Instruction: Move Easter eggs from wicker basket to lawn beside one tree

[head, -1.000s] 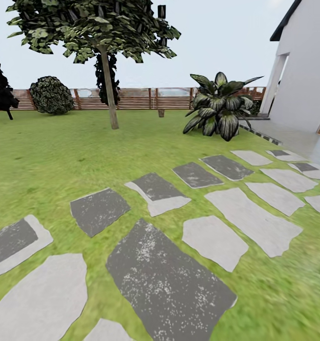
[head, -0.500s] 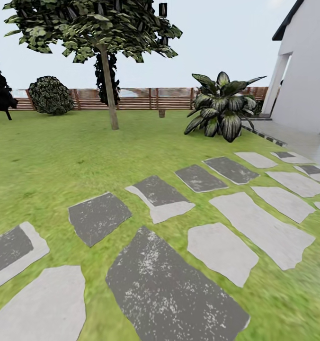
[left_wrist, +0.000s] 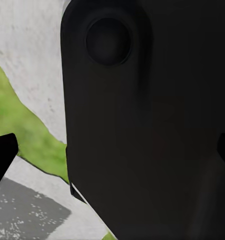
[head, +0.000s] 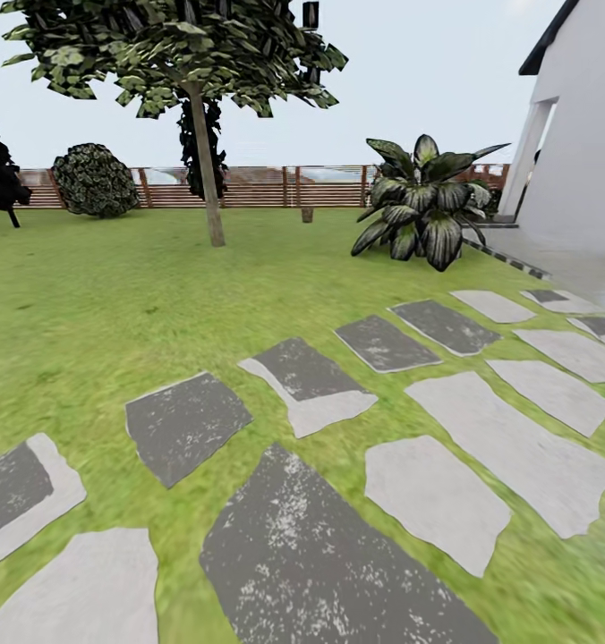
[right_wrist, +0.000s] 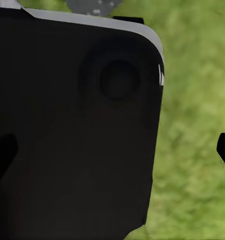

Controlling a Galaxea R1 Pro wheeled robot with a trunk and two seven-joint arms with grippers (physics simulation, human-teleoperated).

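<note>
you're crossing the grey stepping-stone slabs on the mottled green lawn, so scan for the basket; i cannot tell either gripper's state.

A wide, mottled green grass lawn is crossed by flat grey irregular stepping-stone slabs, which are set flush into it, grass between them.

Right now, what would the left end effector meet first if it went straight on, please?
Probably the large black rounded panel close ahead, though depth is unclear; a pale grey stone slab lies beyond.
</note>
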